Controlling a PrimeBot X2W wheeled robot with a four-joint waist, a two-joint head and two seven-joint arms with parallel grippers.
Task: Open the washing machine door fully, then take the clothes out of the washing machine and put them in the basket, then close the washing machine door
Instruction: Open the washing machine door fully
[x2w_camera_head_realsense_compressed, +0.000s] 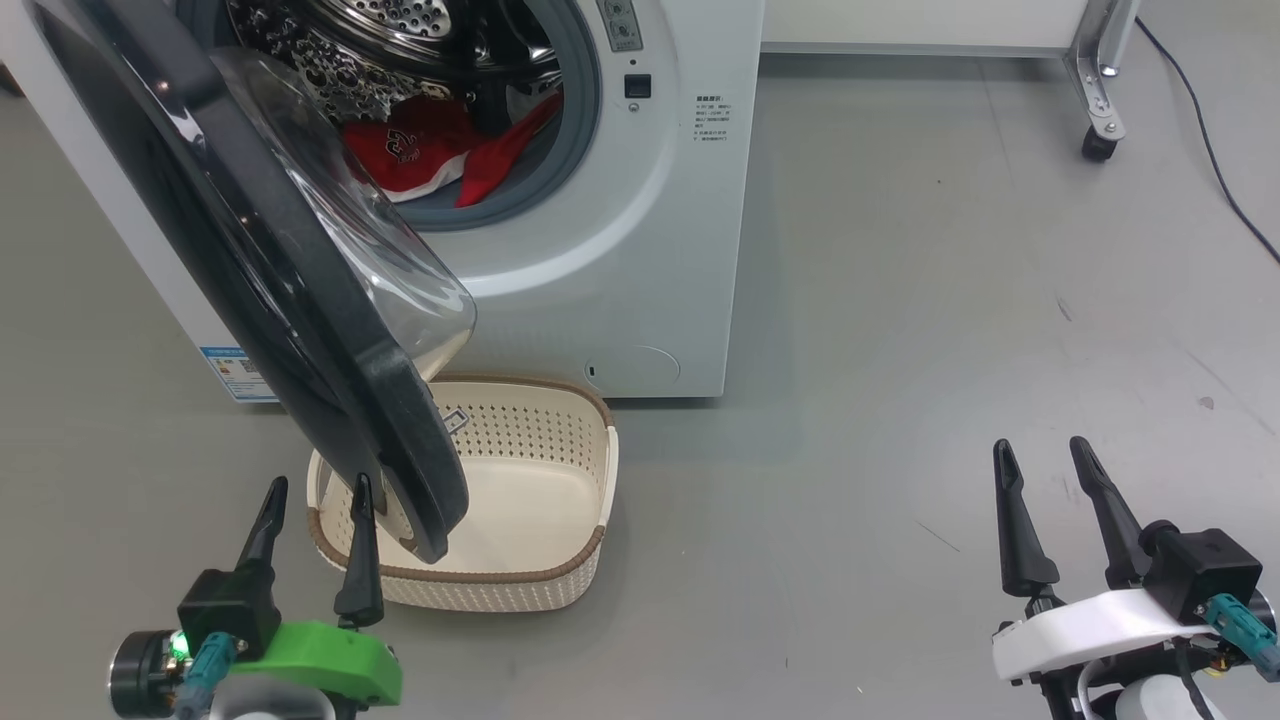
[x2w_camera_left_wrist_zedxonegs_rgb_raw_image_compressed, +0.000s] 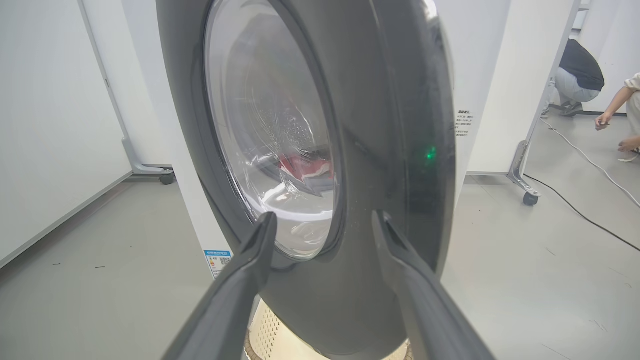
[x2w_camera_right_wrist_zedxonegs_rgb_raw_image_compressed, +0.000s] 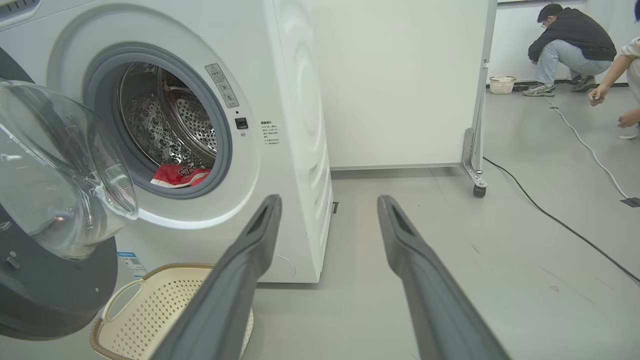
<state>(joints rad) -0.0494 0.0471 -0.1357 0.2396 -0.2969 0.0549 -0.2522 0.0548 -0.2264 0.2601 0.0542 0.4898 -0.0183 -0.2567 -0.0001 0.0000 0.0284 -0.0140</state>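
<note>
Step in hand: The opening of the door was judged to be under way. No garment had been taken out, and nothing lay in the basket.

Washing machine door (x2w_camera_head_realsense_compressed: 270, 290): It was found swung out from the washing machine (x2w_camera_head_realsense_compressed: 620, 260) toward the left, but not fully. Its lower rim hung over the near left part of the basket, so the way into the basket was partly blocked.

Left gripper (x2w_camera_head_realsense_compressed: 318, 485): The fingers were spread wide and nothing was held. It was placed low, just beside the door's lower rim, on the outer face. In the left wrist view the glossy black rim and glass bowl were seen close ahead. Contact could not be told. The placing was judged not to suit a push carrying the door further open.

Right gripper (x2w_camera_head_realsense_compressed: 1042, 445): It was held wide and empty over bare floor, well apart from the machine on its left. It was judged to be kept out of the door's swing and free for a reach into the drum.

Clothes (x2w_camera_head_realsense_compressed: 420, 150): The red and white garments lay at the bottom of the drum, with one red fold draped over the grey gasket.

Basket (x2w_camera_head_realsense_compressed: 560, 440): It was set on the floor just in front of the machine's base, below the drum mouth, so that a short carry would be needed.

Background: A crouching person (x2w_camera_right_wrist_zedxonegs_rgb_raw_image_compressed: 570, 45) and a cable (x2w_camera_right_wrist_zedxonegs_rgb_raw_image_compressed: 550, 215) were seen well apart from the work.
</note>
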